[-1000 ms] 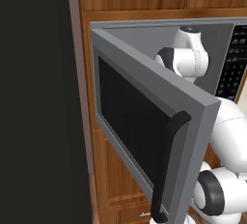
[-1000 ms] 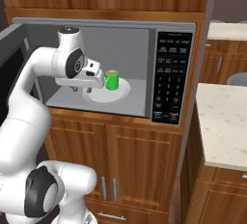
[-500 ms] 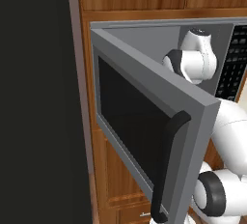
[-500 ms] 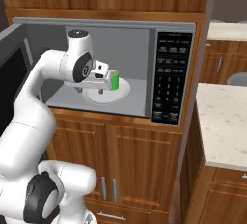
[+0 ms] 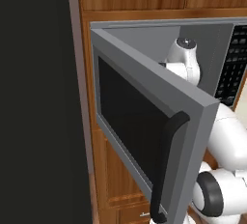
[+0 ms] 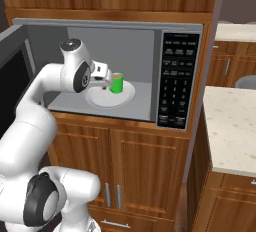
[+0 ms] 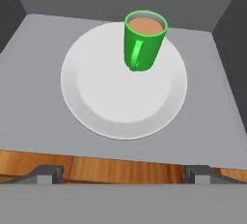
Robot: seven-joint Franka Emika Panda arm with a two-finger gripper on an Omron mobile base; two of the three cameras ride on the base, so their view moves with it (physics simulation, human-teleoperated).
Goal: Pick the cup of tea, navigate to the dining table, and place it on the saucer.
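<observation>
The cup of tea (image 7: 144,40) is sitting at the white turntable's (image 7: 111,112) far edge — the gripper (image 7: 123,174), fingers spread, is holding nothing.

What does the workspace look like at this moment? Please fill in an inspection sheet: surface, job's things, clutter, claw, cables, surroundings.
Surface: grey microwave floor carrying a round white turntable plate.
Job's things: green cup of tea stands upright on the plate's far part, brown liquid near the brim, handle facing the camera; a speckled beige stone counter lies to the right. Saucer: nothing seen.
Clutter: nothing seen.
Claw: claw open, just in front of the cup, not touching it.
Cables: nothing seen.
Surroundings: microwave door swung open, keypad panel on the right, wooden cabinets above and below.
</observation>
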